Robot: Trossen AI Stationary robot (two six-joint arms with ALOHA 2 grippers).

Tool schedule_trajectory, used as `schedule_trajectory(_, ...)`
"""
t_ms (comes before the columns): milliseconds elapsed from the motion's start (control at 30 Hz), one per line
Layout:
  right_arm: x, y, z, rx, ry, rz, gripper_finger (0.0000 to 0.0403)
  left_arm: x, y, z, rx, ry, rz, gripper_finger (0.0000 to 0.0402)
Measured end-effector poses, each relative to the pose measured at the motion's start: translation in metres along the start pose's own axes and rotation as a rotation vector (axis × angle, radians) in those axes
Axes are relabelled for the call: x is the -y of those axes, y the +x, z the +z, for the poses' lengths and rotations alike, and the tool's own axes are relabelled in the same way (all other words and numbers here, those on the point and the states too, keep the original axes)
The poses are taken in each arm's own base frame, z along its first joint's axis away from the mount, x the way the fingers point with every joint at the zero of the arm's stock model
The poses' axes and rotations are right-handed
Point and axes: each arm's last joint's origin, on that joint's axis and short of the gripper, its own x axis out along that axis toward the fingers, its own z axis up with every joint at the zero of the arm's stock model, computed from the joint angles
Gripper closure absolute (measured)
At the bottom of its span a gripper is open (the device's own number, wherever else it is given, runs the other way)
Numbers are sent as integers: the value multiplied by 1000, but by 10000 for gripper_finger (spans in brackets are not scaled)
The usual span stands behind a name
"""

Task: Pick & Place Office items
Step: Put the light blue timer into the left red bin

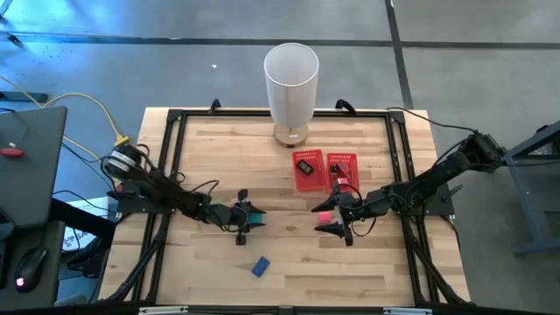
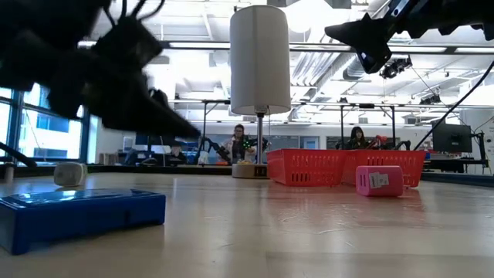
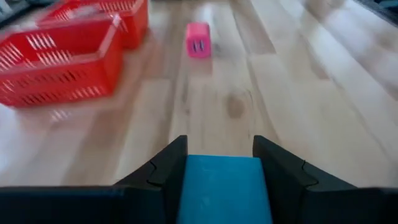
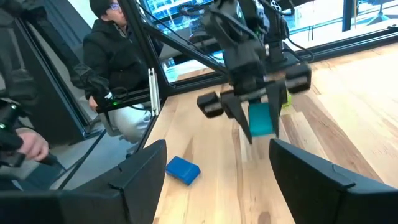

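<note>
A: Where does the left gripper (image 1: 248, 216) stand?

B: It is clamped on a small teal rectangular block (image 3: 225, 188), raised off the wooden table (image 1: 219, 157). The right wrist view shows the block (image 4: 262, 119) pinched between the fingers, clear of the boards.

A: And the right gripper (image 1: 339, 219)?

B: Spread wide and holding nothing, facing the left one across the middle of the table. A small pink box-shaped piece (image 1: 326, 214) lies just beside its fingers, on the table.

A: So how much is done?

B: Partly, I judge. Beyond the right gripper, toward the far edge, the pair of red mesh baskets (image 1: 325, 182) already has a dark piece (image 1: 305, 164) in one basket and small pieces I can't make out in the other.

A: What is left?

B: The teal block is in hand but not yet placed. The pink piece (image 2: 379, 180) sits outside the baskets. A flat blue rectangular piece (image 1: 260, 266) lies near the left gripper, toward the near edge, untouched. The low view also shows a small pale piece (image 2: 70, 174) on the table.

A: And the tall white cylinder (image 1: 291, 87)?

B: Standing past the baskets, out of the way.
</note>
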Motion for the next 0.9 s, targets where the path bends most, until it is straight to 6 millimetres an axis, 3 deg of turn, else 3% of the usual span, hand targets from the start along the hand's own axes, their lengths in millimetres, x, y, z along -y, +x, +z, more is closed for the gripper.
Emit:
schedule_trajectory(267,2,0,1,11,60,-26,131,1,-3,45,-35,166,93,254)
schedule_trajectory(533,20,5,6,45,171,-103,131,10,3,85,-51,366,194,254)
schedule_trajectory(733,48,17,0,120,312,-322,131,18,-2,100,-39,465,397,254)
schedule_trajectory(900,67,33,1,196,342,-190,131,21,-4,106,-44,555,438,254)
